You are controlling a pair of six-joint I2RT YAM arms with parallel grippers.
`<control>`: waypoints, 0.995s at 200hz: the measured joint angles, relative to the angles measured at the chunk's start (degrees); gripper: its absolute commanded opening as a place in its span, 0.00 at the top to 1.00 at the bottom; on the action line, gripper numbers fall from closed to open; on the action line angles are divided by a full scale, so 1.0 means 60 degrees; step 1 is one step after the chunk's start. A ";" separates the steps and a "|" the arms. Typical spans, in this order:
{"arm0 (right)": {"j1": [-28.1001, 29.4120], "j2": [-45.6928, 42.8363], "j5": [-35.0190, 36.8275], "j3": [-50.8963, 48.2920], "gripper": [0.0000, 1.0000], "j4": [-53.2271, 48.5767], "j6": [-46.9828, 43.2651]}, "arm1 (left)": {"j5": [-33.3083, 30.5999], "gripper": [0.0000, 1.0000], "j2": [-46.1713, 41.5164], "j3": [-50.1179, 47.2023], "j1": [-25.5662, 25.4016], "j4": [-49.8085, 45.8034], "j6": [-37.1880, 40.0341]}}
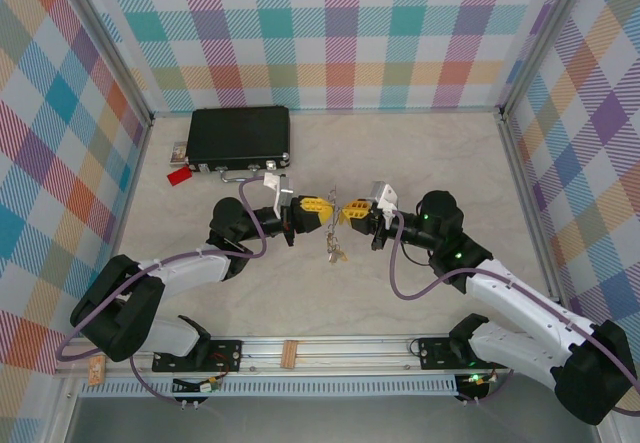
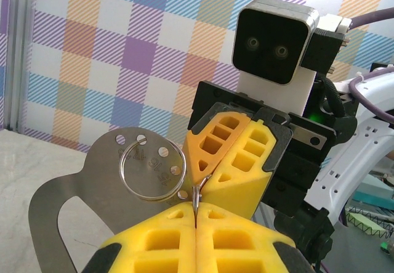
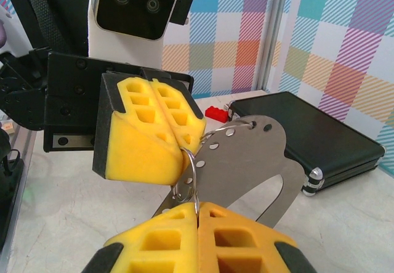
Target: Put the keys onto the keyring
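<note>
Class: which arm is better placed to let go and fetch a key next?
Right, narrowly. The left claw and right claw are both shut, tips meeting at the keyring, the keys close by. Left's tips seem to pinch the ring, so it could hold while right fetches.

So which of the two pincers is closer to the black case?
The left pincer: the black case lies just beyond it toward the back-left corner, while the right pincer meets it from the far side.

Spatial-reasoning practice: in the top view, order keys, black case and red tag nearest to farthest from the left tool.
1. Keys: beside the left tool, near side.
2. Black case: back left.
3. Red tag: by the case's left corner.
</note>
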 measured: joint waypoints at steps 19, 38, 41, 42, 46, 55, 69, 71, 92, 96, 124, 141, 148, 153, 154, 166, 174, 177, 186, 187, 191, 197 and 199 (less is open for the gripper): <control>0.0000 0.0029 -0.0004 0.0000 1.00 0.0004 0.0000 | 0.0007 1.00 0.0000 0.0000 0.0000 -0.0004 0.0000; 0.0000 0.0106 -0.0011 0.0004 1.00 0.0000 0.0000 | 0.0029 1.00 0.0000 0.0000 0.0000 0.0000 0.0000; 0.0000 0.0113 -0.0011 0.0000 1.00 0.0000 0.0000 | 0.0033 1.00 0.0000 0.0000 0.0000 -0.0004 -0.0004; 0.0000 0.0117 -0.0011 0.0000 1.00 0.0000 0.0000 | 0.0036 1.00 0.0000 0.0000 0.0000 -0.0004 0.0000; 0.0000 0.0131 -0.0011 0.0000 1.00 -0.0004 0.0000 | 0.0044 1.00 0.0000 0.0000 0.0000 0.0000 0.0000; 0.0000 0.0157 -0.0018 0.0000 1.00 -0.0004 0.0000 | 0.0069 1.00 0.0000 0.0000 0.0000 0.0000 0.0000; 0.0000 0.0178 -0.0055 0.0004 1.00 -0.0004 0.0000 | 0.0073 1.00 0.0000 0.0000 0.0000 0.0000 -0.0004; 0.0000 0.0182 -0.0062 0.0000 1.00 -0.0004 0.0000 | 0.0073 1.00 0.0004 0.0000 0.0000 0.0000 0.0000; 0.0000 0.0182 -0.0080 0.0004 1.00 -0.0004 0.0000 | 0.0076 1.00 0.0025 0.0000 0.0000 -0.0004 0.0000; 0.0000 0.0182 -0.0080 0.0000 1.00 -0.0004 0.0000 | 0.0080 1.00 0.0029 0.0000 0.0000 -0.0004 0.0000; 0.0000 0.0149 -0.0069 0.0004 1.00 -0.0004 -0.0004 | 0.0051 1.00 0.0036 0.0000 0.0000 -0.0029 0.0058; 0.0000 0.0069 0.0004 0.0000 1.00 -0.0004 -0.0033 | -0.0098 1.00 -0.0022 -0.0004 0.0000 -0.0299 0.0339; -0.0007 0.0033 0.0007 0.0000 1.00 -0.0004 -0.0036 | -0.0211 1.00 -0.0098 -0.0007 -0.0007 -0.0484 0.0517; -0.0007 0.0011 0.0007 0.0000 1.00 -0.0004 -0.0036 | -0.0313 1.00 -0.0168 -0.0007 -0.0007 -0.0637 0.0674; -0.0007 0.0007 0.0007 0.0000 1.00 -0.0004 -0.0040 | -0.0328 1.00 -0.0178 -0.0007 -0.0007 -0.0663 0.0696; -0.0007 -0.0029 0.0033 -0.0015 1.00 -0.0004 -0.0040 | -0.0550 1.00 -0.0423 -0.0011 -0.0018 -0.1078 0.1118; -0.0007 -0.0051 0.0040 -0.0033 1.00 -0.0007 -0.0047 | -0.0739 1.00 -0.0641 -0.0011 -0.0058 -0.1388 0.1450; -0.0007 -0.0055 0.0047 -0.0036 1.00 -0.0004 -0.0055 | -0.0805 1.00 -0.0721 -0.0015 -0.0076 -0.1490 0.1585; -0.0007 -0.0055 0.0084 -0.0044 1.00 -0.0007 -0.0084 | -0.1042 1.00 -0.0991 -0.0022 -0.0142 -0.1851 0.2000; -0.0007 -0.0055 0.0098 -0.0044 1.00 -0.0007 -0.0095 | -0.1056 1.00 -0.1013 -0.0025 -0.0146 -0.1872 0.2025; -0.0007 -0.0055 0.0106 -0.0044 1.00 -0.0007 -0.0117 | -0.1173 1.00 -0.1144 -0.0029 -0.0178 -0.2033 0.2248; -0.0007 -0.0051 0.0106 -0.0044 1.00 -0.0007 -0.0189 | -0.1326 1.00 -0.1308 -0.0044 -0.0226 -0.2215 0.2503; -0.0007 -0.0051 0.0102 -0.0044 1.00 -0.0007 -0.0208 | -0.1384 1.00 -0.1362 -0.0047 -0.0255 -0.2273 0.2575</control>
